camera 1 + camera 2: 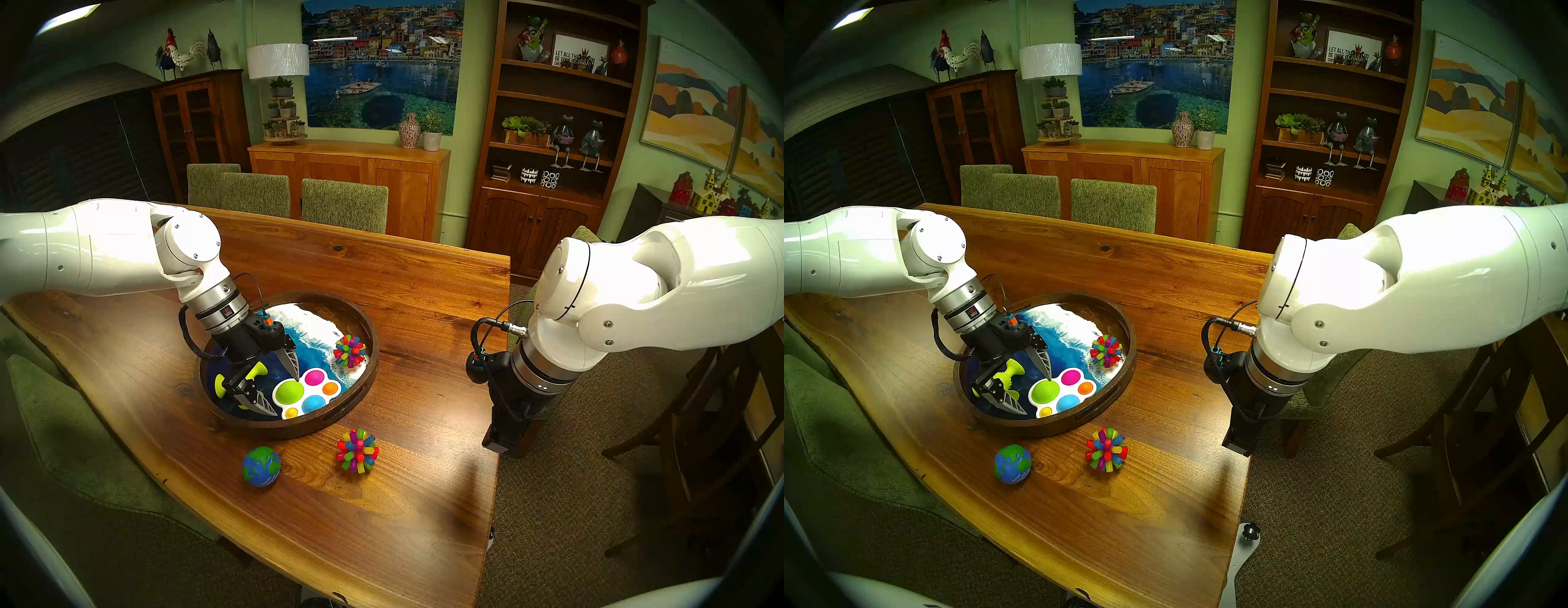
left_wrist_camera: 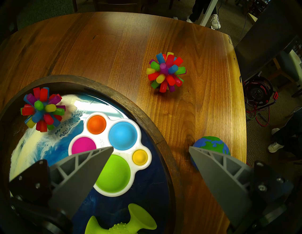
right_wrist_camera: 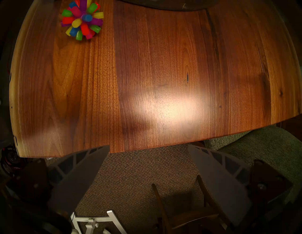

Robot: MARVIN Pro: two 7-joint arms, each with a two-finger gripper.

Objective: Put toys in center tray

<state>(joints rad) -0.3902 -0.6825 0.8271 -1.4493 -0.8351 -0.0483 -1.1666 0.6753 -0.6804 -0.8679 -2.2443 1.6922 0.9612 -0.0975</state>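
From my head cameras, the round dark-wood tray [image 1: 368, 384] sits mid-desk [image 1: 403, 276], its glossy floor a blue-and-white resin wave. Inside it lie a spiky ball [image 1: 349, 350] of stubby coloured pegs, a white board [image 1: 306, 392] with smooth coloured domes, and a lime-green suction-cup piece [image 1: 256, 373]. My left fingers [image 1: 278, 388] hang spread over the tray, holding nothing. A second spiky ball [image 1: 357, 451] and a blue-green globe ball [image 1: 261, 465] rest on the bare desk just outside the near rim.

My left wrist view shows ribbed grey fingertips [image 2: 91, 165] wide apart above the board [image 2: 114, 147], the rubbery green piece [image 2: 121, 223] below them.

My right wrist view shows my right fingers [image 3: 148, 171] spread wide and empty past the desk's edge over carpet, with polished, grained planks ahead.
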